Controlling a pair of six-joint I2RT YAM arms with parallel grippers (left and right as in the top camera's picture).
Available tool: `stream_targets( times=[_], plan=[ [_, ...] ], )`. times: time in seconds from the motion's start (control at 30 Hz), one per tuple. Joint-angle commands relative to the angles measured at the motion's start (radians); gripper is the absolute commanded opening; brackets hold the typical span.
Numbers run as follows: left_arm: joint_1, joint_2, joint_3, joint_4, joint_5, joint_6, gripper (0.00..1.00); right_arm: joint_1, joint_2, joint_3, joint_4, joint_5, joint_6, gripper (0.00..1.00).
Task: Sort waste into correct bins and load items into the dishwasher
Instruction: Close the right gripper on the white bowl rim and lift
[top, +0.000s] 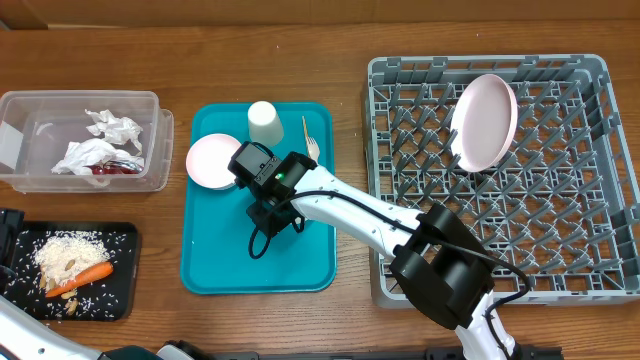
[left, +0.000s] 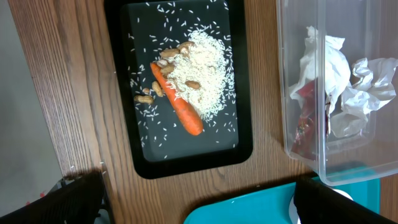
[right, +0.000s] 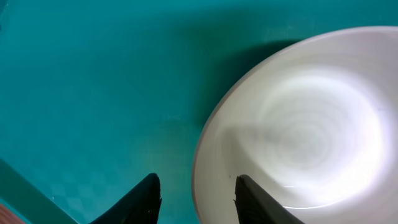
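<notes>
Now the right gripper (right: 196, 186) hangs low over the teal tray (top: 300, 260), fingers spread, with the rim of a white dish (right: 298, 124) between them. The left gripper (left: 199, 196), likewise spread, hovers well apart over the black tray (left: 245, 93).

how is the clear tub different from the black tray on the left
The clear tub is see-through with tall walls; the black tray is dark and shallow. The tub holds crumpled napkins and a red wrapper; the tray holds rice and a carrot. The tub looks larger than the tray. Both are rectangular and sit left of the teal tray.
</notes>
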Motion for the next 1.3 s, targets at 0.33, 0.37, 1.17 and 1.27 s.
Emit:
stream_targets(
  times=[0.33,0.37,1.17,1.27],
  plan=[
    [0.004,-0.009,0.002,0.000,0.004,-0.006,1.00,0.004,0.008,-0.052,0.056,0.025,0.002,0.38],
    [0.004,-0.009,0.002,0.000,0.004,-0.006,1.00,0.004,0.008,-0.052,0.057,0.025,0.002,0.37],
    [0.004,-0.009,0.002,0.000,0.004,-0.006,1.00,0.004,-0.026,0.111,-0.072,-0.015,0.089,0.04],
    [0.004,-0.009,0.002,0.000,0.004,-0.006,1.00,0.004,-0.070,0.195,-0.130,-0.021,0.099,0.04]
  ],
)
